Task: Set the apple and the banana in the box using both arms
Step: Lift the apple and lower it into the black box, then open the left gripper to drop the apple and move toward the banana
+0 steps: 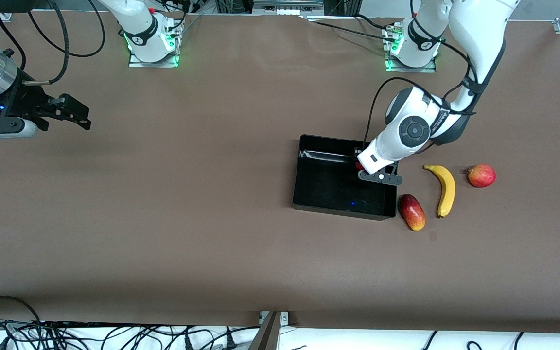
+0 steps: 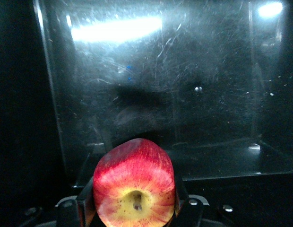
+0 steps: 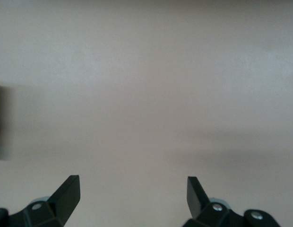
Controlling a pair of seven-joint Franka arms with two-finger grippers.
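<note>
Apple [image 2: 134, 187] sat clamped between my left gripper's [image 1: 363, 167] fingers, hanging over the inside of the box [image 1: 309, 194] near its wall toward the left arm's end of the table, so I judged the drop-in step was under way; next I needed only to part the fingers. The banana [image 1: 445, 189] lay on the table just beside the box. My right gripper [image 3: 132, 194] waited spread apart over bare table by its own end's edge.

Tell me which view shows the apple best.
Left wrist view: the apple fills the foreground, clamped in the left gripper over the box. Front view shows only a red sliver. Right wrist view: none.
</note>
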